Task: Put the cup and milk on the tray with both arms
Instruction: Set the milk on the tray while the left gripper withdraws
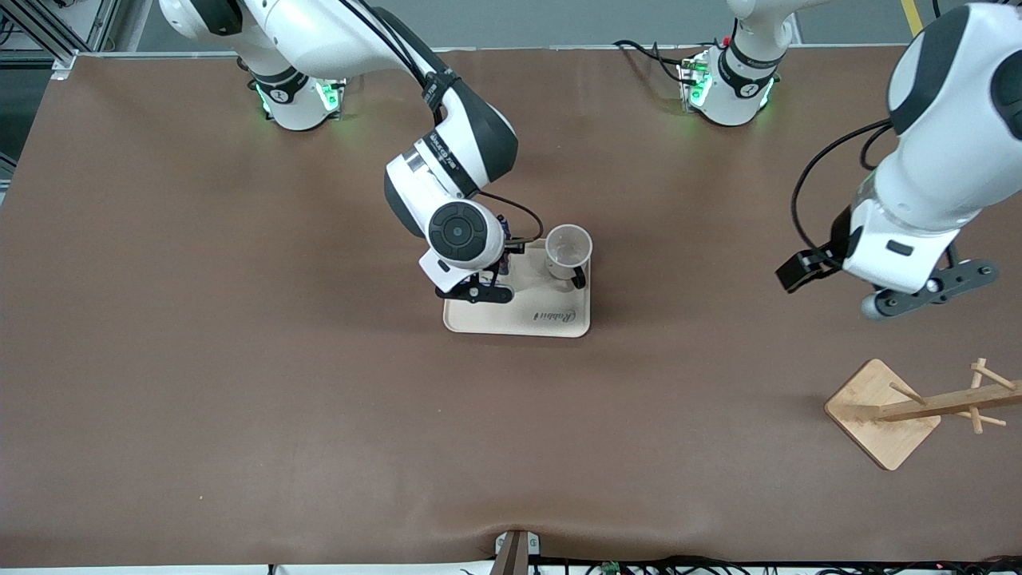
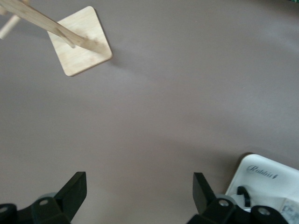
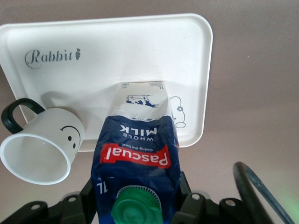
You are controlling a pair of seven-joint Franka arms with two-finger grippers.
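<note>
Brown matting covers the desk (image 1: 239, 383), and near its middle lies the cream tray (image 1: 519, 319) with the script word "Rabbit". The white mug (image 1: 568, 253) with the smiley face stands upright on the tray, at the tray's end toward the left arm and on its edge farther from the front camera, its black loop handle turned toward the camera.

Beside the mug on the same tray, toward the right arm's end, is the Pascual whole-milk carton (image 3: 135, 158). In the right wrist view its white base sits on the tray surface close to the small animal drawing, and the carton and mug are just beside each other. The right gripper (image 3: 135, 196) is over that part of the tray, its fingers (image 3: 88, 198) opening at the 2 sides of the carton's dark blue top, on either side of the green cap (image 3: 136, 209). From the front camera the right arm's wrist hides nearly all of the carton.

The left gripper (image 2: 140, 198) hangs over bare desk toward the left arm's end, well apart from the tray, fingers (image 2: 74, 191) spread wide with nothing between them.

A bamboo mug rack (image 1: 906, 411) with a square base stands upright near the desk corner closest to the camera at the left arm's end.
</note>
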